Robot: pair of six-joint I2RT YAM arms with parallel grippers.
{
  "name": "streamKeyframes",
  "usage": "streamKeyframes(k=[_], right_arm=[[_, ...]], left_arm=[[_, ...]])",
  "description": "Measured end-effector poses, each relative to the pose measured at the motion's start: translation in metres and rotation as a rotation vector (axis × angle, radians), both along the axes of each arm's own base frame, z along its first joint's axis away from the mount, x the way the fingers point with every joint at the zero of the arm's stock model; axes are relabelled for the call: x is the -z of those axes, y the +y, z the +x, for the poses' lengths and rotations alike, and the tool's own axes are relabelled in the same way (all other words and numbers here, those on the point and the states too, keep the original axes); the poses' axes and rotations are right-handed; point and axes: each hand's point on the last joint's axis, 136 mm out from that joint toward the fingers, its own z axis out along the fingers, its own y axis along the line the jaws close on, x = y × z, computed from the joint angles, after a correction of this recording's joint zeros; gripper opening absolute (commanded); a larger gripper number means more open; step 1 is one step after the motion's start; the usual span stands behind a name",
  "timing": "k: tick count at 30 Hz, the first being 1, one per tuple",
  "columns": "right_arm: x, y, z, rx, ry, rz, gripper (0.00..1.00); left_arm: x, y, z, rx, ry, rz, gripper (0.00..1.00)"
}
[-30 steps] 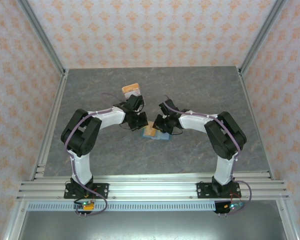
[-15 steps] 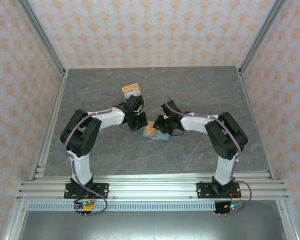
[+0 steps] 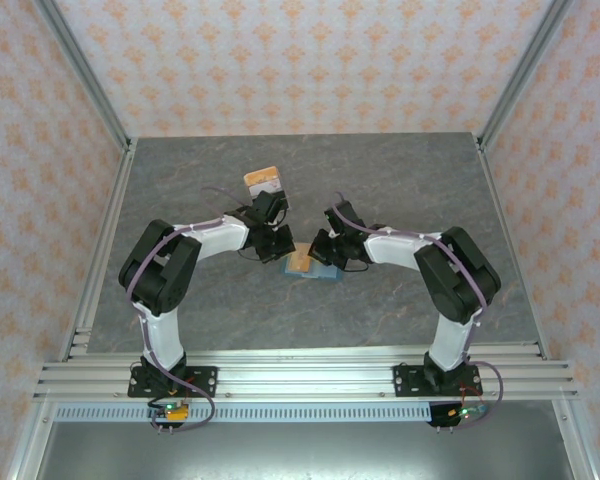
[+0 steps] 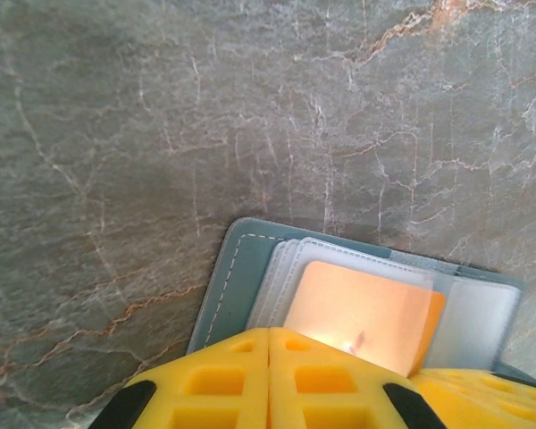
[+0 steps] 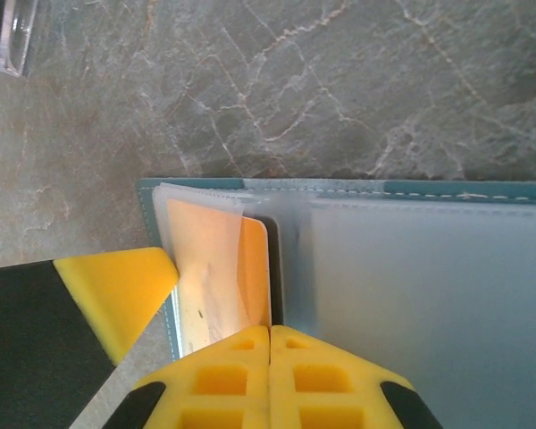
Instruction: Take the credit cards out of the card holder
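Lying open at the middle of the table point(image 3: 400, 180) in the top view: card holder point(image 3: 327, 273), blue-grey, with an orange card point(image 3: 300, 263) at its left end. Left gripper point(image 3: 283, 250) and right gripper point(image 3: 321, 256) both low over it, close together. A clear plastic box on the far side.

Left wrist view: left gripper fingers pressed together with no gap, nothing between them, at the holder's near edge. Orange card sits partly out of the clear sleeves point(image 4: 286, 264).

Right wrist view: right gripper fingers closed on the orange card's edge, which runs into their seam. Card tilted up from the holder's left panel. A left gripper finger point(image 5: 116, 286) lies just beside it.
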Motion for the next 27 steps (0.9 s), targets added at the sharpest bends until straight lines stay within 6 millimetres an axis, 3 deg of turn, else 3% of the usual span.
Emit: streamKeyframes(k=[17,27], right_arm=[[0.001,-0.012,-0.002,0.015,-0.018,-0.055,0.02],[0.004,-0.015,-0.004,0.011,-0.013,-0.072,0.02]], left_arm=[[-0.002,0.005,-0.007,0.0,0.021,0.019,0.11],[-0.022,-0.001,-0.008,0.02,-0.019,0.001,0.1]])
